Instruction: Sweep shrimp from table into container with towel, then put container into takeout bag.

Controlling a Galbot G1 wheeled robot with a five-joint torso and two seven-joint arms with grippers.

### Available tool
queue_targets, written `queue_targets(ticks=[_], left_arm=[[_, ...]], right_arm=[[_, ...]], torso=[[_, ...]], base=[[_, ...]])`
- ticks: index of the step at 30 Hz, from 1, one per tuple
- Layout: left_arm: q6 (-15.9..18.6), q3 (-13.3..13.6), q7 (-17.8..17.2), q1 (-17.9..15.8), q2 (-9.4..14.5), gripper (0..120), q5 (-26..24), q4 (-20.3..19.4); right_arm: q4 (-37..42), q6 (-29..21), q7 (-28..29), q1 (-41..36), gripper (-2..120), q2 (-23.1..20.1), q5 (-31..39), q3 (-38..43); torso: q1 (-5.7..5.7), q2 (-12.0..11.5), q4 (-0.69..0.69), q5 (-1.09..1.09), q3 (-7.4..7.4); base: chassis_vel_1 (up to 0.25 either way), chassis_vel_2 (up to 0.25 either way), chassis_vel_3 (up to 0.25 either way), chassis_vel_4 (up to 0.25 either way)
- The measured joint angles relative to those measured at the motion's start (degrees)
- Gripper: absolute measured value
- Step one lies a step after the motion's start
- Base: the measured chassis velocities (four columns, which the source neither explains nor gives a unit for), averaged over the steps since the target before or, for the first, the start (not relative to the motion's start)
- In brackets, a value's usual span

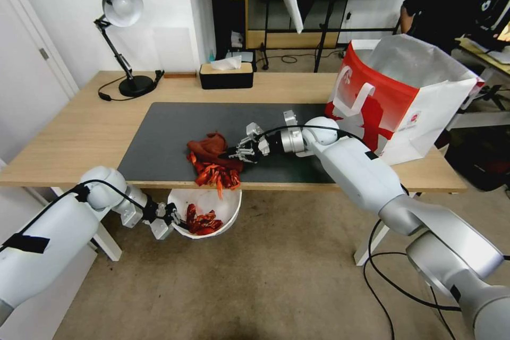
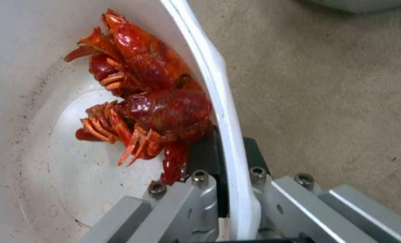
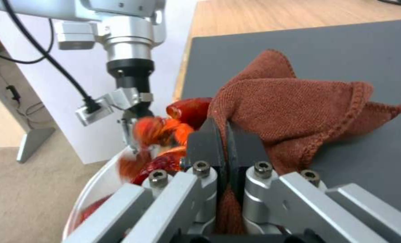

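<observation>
Just below the table's point(image 1: 79, 133) front edge, my left gripper point(image 1: 166, 218) is shut on the rim of the white container point(image 1: 226, 212). The left wrist view shows its fingers point(image 2: 205, 158) clamped on the rim point(image 2: 218, 94), with a few red shrimp point(image 2: 151, 101) inside. More shrimp point(image 1: 215, 174) lie piled at the mat's point(image 1: 170, 122) front edge, above the container. My right gripper point(image 1: 240, 152) is shut on the rust-brown towel point(image 1: 210, 143), directly behind the pile. In the right wrist view the towel point(image 3: 299, 104) is pinched between the pads point(image 3: 205, 145), and blurred shrimp point(image 3: 157, 130) tip over the edge toward the container point(image 3: 94, 184). The takeout bag point(image 1: 398, 95) stands open at the table's right end.
A black tissue box point(image 1: 226, 75) and a desk lamp point(image 1: 123, 10) stand along the table's far edge. A white table leg point(image 1: 106, 241) is close behind my left arm. Carpeted floor point(image 1: 276, 287) lies under the container.
</observation>
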Motion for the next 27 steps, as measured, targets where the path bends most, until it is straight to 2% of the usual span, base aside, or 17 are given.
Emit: queue_targets(ticks=[22, 27], left_arm=[[0.17, -0.02, 0.0, 0.06, 0.35, 0, -0.15, -0.1], [0.18, -0.98, 0.02, 0.9, 0.58, 0, -0.15, -0.58]], right_arm=[[12.62, -1.74, 0.61, -6.93, 0, -5.22, 1.87, -0.59], [14.88, -2.07, 0.62, -8.22, 0, -5.96, 1.94, -0.71]], torso=[[0.0, 0.0, 0.0, 0.01, 0.0], [0.02, 0.0, -0.01, 0.01, 0.0]], base=[[0.0, 0.0, 0.0, 0.0], [0.0, 0.0, 0.0, 0.0]])
